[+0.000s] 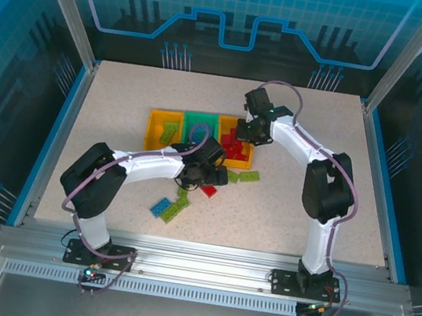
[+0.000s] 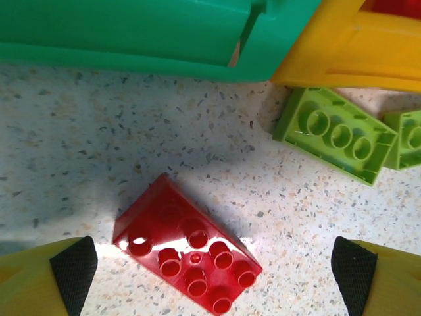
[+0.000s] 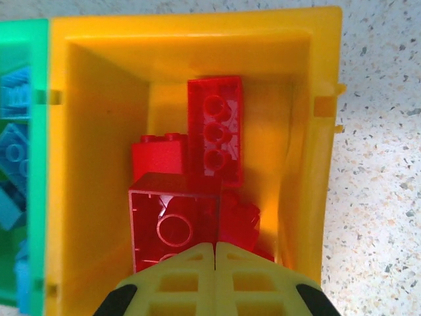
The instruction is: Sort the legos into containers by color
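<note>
Nearest the arm bases, a light blue brick (image 1: 161, 206) and a lime green brick (image 1: 173, 211) lie loose on the speckled surface (image 1: 305, 220), touching or nearly so. Just beyond them the left hand (image 1: 208, 177) hangs low over a red brick (image 1: 208, 191). In the left wrist view that hand (image 2: 214, 276) is spread wide with nothing in it, its black pads (image 2: 72, 268) well out to either side of the red brick (image 2: 187, 253). This brick looks like the one to take next. It lies flat and glossy, its round studs up as far as I can tell, one end sloping smooth, and it sits skewed to the line between the pads. A good pick would call for turning the wrist until the pads face its long sides, coming straight down, and closing across the narrow width so it cannot swivel out. Further on an upturned green brick (image 2: 335, 135) lies just beside the bin walls, near enough to be nudged by a careless approach. Beyond stand the containers (image 1: 154, 130), three joined in a row: the left yellow one holds green legos (image 1: 169, 131), the middle green bin (image 3: 36, 59) blue ones, and the right yellow-orange bin (image 3: 296, 99) a jumble of red bricks (image 3: 215, 131), where this brick belongs. Over that bin the right hand (image 3: 215, 253) hovers, fingers pressed together on nothing.
</note>
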You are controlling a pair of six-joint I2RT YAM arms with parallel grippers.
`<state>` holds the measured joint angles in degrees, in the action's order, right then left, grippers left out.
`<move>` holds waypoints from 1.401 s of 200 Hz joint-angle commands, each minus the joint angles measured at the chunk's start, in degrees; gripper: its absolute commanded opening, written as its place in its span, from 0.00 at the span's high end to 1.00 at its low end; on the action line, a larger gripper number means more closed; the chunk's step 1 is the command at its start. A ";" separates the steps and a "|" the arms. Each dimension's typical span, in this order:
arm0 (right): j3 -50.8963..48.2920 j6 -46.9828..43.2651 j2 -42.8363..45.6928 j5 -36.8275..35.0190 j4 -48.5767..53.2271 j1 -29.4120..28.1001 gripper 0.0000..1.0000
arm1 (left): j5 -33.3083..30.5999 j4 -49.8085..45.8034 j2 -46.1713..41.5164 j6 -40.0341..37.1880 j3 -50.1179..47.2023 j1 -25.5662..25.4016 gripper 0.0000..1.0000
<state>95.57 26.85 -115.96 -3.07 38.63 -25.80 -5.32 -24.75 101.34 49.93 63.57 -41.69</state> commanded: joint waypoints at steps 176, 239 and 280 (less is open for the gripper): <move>-5.06 -1.74 11.70 1.84 0.66 4.83 0.38 | 2.08 -6.51 9.57 -2.46 8.17 -1.11 0.50; -8.06 -2.58 13.51 2.13 0.05 6.72 0.37 | 0.79 -6.01 7.99 -3.22 8.64 -1.16 0.72; -12.29 -3.39 15.95 2.82 -1.22 8.08 0.36 | -2.85 -8.91 4.70 -6.06 13.61 -1.05 0.73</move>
<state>85.95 24.45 -103.00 -1.45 38.28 -19.09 -4.80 -30.57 109.45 47.03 72.12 -42.30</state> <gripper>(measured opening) 0.635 0.327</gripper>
